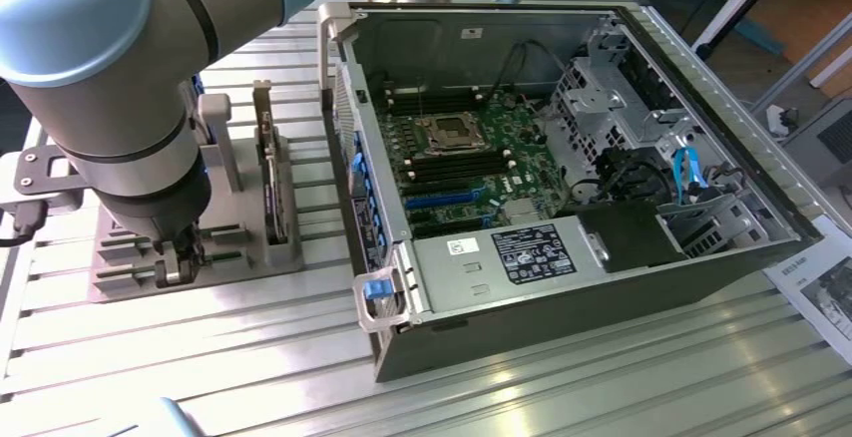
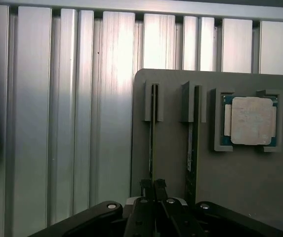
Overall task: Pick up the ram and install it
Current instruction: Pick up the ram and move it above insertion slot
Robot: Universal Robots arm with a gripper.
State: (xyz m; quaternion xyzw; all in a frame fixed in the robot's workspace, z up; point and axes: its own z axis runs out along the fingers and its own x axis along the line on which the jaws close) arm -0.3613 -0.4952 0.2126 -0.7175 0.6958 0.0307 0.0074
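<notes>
We see a ribbed aluminium surface (image 1: 560, 377) carrying everything. Over the exterior view's left side of it hangs the big grey and silver robot arm (image 1: 107, 78), pointing straight down. In the middle lies an open black and grey computer case (image 1: 399, 48), its side panel off, with a green motherboard (image 1: 466, 158) flat inside it. Just beside the case, on the exterior view's left, sits a flat grey plastic holder (image 1: 127, 287). A dark upright expansion card (image 1: 273, 193) stands in the holder on the side nearest the case.

In the wrist view we look down on the holder's slots. The ram (image 2: 152, 138), a long, thin, green-edged circuit-board stick seen edge-on, stands in one narrow slot. A second thin stick with a small white label (image 2: 191, 148) stands in the next slot, parallel to the first and apart from it. Beyond that, a square silver processor chip on a green base (image 2: 251, 121) lies flat in its own recess.

The black claw (image 2: 152, 186) is down at the holder, its two fingertips drawn close together on either side of the ram's middle, so we read it as closed on the ram, which sits in its slot.
</notes>
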